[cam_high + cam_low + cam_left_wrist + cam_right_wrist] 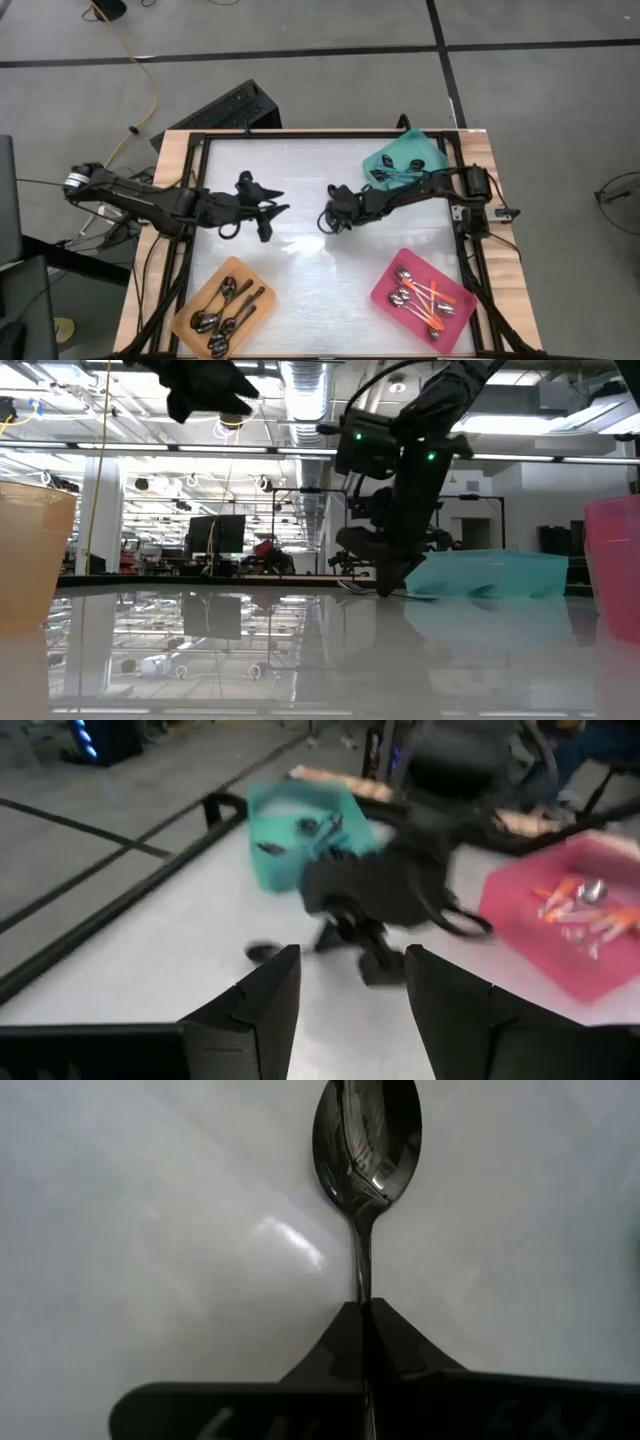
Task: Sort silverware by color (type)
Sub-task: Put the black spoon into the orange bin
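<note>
On the white table [300, 180], the left gripper [268, 212] hovers mid-table with fingers [262, 1005] parted and empty, while the right gripper [327, 218], down at the tabletop, pinches the handle of a dark spoon [366, 1142].

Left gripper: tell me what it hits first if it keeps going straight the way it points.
Most likely the right gripper, low on the white table and shut on a dark spoon. The left gripper is open and aimed at it; depth is unclear.

White table [300, 180] with three trays [222, 306]
</note>
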{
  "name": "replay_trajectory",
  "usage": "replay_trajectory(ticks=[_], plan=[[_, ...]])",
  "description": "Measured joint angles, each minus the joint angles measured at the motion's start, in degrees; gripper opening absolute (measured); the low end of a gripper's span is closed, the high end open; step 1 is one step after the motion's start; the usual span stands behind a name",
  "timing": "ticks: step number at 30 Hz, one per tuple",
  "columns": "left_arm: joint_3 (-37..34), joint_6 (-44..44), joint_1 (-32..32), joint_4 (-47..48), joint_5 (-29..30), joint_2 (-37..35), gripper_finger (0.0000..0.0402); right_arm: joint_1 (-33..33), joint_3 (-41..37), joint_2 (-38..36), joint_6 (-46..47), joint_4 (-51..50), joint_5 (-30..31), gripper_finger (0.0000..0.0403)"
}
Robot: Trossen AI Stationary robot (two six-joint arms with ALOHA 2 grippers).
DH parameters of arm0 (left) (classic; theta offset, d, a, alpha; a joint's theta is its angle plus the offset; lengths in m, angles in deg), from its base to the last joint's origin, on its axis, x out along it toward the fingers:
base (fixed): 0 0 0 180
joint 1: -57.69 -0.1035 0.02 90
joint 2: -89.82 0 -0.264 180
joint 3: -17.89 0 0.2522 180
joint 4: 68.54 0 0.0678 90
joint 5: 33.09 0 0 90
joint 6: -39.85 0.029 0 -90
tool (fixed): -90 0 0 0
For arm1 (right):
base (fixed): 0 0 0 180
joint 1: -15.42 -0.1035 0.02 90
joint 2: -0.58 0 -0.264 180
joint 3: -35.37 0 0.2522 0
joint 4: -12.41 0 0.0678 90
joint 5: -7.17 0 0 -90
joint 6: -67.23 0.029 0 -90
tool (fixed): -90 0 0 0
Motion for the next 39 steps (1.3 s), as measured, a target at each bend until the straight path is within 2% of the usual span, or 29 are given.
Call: replay_trajectory(ticks=[7, 12, 15, 20, 25, 30, 35, 39], plan=[[-1.3, 3.6, 0.0, 0.8, 1.1, -7.8, 0.0164, -6.1, 0.0, 0.1, 0.8, 0.0, 1.5, 0.0008], [-10.1, 2.2, 0.0, -4.6, 3.6, -15.9, 0.0164, -9.5, -0.1, 0.0, 1.5, 0.3, 1.7, 0.0007], [-16.7, 0.7, -0.3, -10.4, 3.0, -21.1, 0.0164, -10.7, -0.1, 0.0, 0.9, 0.7, 1.9, 0.0007], [-25.0, -0.7, -1.1, -20.3, -5.7, -28.3, 0.0164, -11.3, -0.1, 0.0, -0.8, 1.7, 1.9, 0.0007], [-29.5, -2.1, -1.9, -23.7, -15.2, -33.4, 0.0164, -11.6, -0.1, 0.0, -1.5, 2.2, 1.9, 0.0006], [-35.0, -4.3, -1.9, -27.5, -15.7, -36.1, 0.0164, -12.2, -0.1, 0.0, -3.8, 3.3, 1.8, 0.0006], [-41.8, -5.2, -1.9, -37.9, -16.0, -38.3, 0.0164, -12.2, -0.1, 0.0, -3.8, 3.8, 1.6, 0.0006], [-44.0, -4.0, -1.9, -41.3, -20.5, -40.4, 0.0164, -12.2, -0.1, 0.1, -3.8, 4.0, 1.5, 0.0006]])
